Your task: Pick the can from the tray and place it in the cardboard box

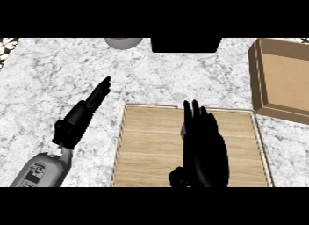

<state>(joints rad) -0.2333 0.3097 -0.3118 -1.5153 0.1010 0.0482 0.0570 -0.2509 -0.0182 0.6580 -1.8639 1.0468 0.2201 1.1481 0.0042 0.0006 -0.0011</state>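
Now, can [184,129]: purple sliver on tray [147,149], mostly hidden by right hand [206,145].
tray: flat rectangular wood, pale rim.
right hand: fingers straight, holding nothing.
left hand [86,110]: fingers straight, above speckled marble counter [47,79].
cardboard box [293,74]: brown, open, right of tray.

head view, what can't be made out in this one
- Can: only a purple sliver shows. The right hand covers the rest, but is not holding it.
- Cardboard box: its right part is cut off by the view's right edge.
- Grey round thing and black thing: both are cut off at the top edge, so neither can be identified.
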